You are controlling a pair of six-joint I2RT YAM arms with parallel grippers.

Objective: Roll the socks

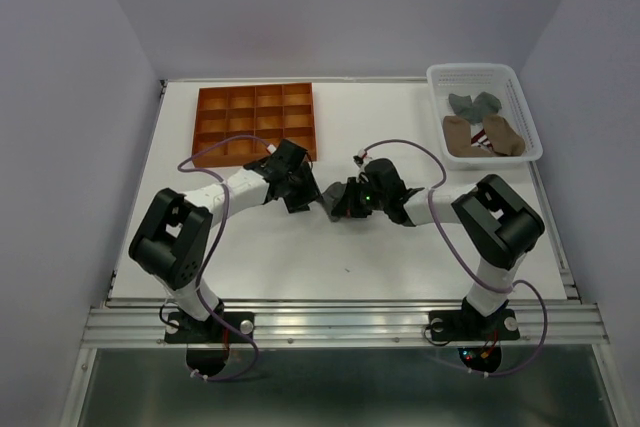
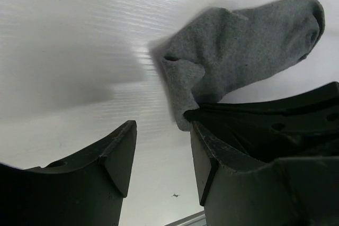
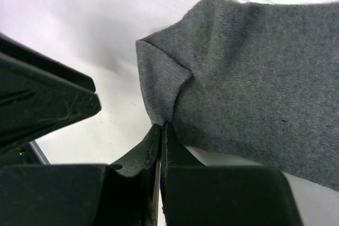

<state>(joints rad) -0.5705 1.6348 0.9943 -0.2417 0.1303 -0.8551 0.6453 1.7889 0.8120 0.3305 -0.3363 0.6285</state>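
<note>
White table (image 1: 300,257) carries the work at its middle, where both arms meet over one grey sock (image 2: 243,46); the other socks (image 1: 462,135) sit well apart in the basket (image 1: 470,72) at the far right corner. The right gripper (image 3: 160,133) is pinched tight on the sock's folded near edge. The left gripper (image 2: 161,154) stands spread wide, holding nothing, just short of that edge. In the left wrist view the sock's long axis runs away from it toward the upper right, so a roll would likely start here.
</note>
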